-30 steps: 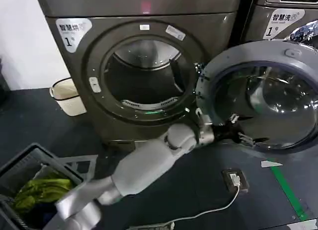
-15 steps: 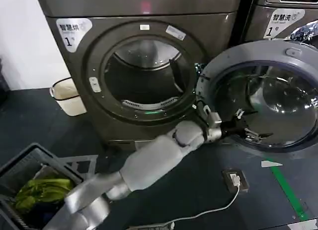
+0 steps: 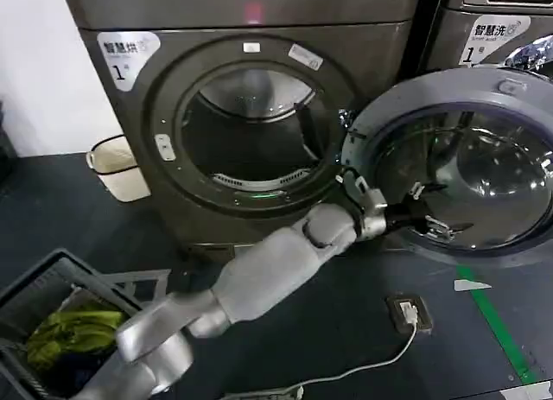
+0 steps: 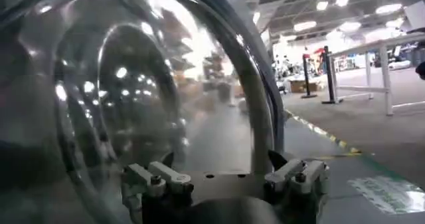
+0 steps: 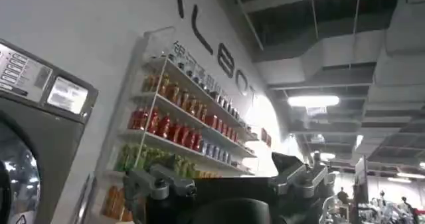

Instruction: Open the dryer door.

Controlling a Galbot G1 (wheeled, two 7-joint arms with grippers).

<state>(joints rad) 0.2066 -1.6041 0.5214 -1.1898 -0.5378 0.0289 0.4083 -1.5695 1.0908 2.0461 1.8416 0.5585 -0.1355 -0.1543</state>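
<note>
Left end effector: extended to the inner face of the dryer door, fingers spread apart on either side of nothing; the tips lie against or just in front of the door's lower glass, and contact cannot be confirmed. In the left wrist view the same end effector shows two separated fingers with the bulging glass of the door directly ahead and no object between them.

Left arm: grey, reaching from the lower left of the head view diagonally up to the door.

Dryer door: swung fully open to the right of the dryer, its round frame facing outward and hinged beside the drum opening. The opening is uncovered and dark inside.

Right end effector: raised away from the machine, fingers apart and empty, with a shelf of bottles on the wall behind it.

Surroundings: a second machine stands to the right behind the open door; a pale bin sits on the floor left of the dryer; a grey basket with yellow-green cloth lies at lower left; a cable and plug rest on the dark floor.
</note>
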